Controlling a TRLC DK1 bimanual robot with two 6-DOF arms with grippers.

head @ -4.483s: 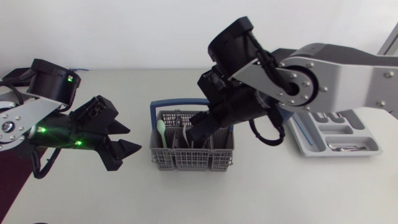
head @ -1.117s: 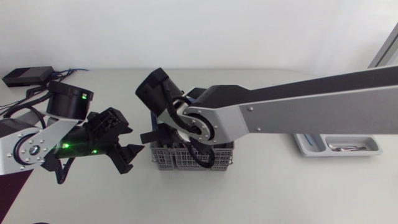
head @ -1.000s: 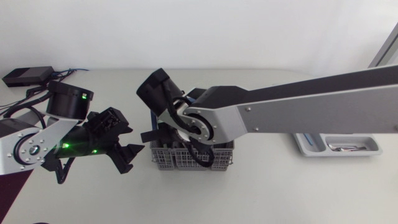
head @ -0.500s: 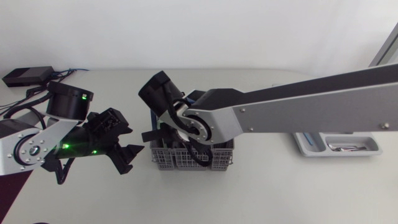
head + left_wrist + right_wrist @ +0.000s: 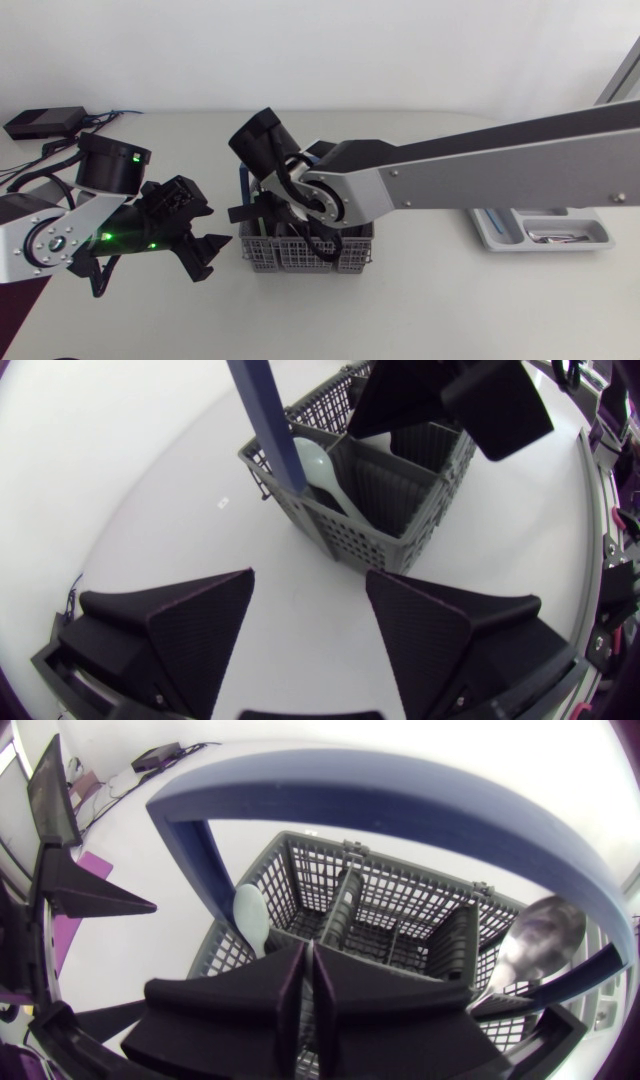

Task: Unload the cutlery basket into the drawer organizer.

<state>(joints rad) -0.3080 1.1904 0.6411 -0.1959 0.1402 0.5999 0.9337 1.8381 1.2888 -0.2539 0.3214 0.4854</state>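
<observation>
The grey cutlery basket [image 5: 300, 255] with a blue handle [image 5: 400, 795] stands mid-table. A pale green spoon [image 5: 320, 465] leans in its left compartment, and a metal spoon [image 5: 540, 935] sits at the far side. My right arm reaches across from the right. Its gripper [image 5: 270, 218] is just above the basket under the handle, fingers [image 5: 290, 990] pressed together; I see nothing between them. My left gripper [image 5: 216, 226] hovers open just left of the basket, with the basket ahead of its fingers [image 5: 200, 625]. The white drawer organizer [image 5: 500, 238] lies at the right edge.
Some metal cutlery [image 5: 560, 237] lies in the organizer. A black box with cables [image 5: 40, 122] sits at the far left corner. My long right arm link [image 5: 480, 175] spans the table between basket and organizer.
My right gripper's fingers have closed together just above the basket, and its wrist has shifted left. The left arm has kept still.
</observation>
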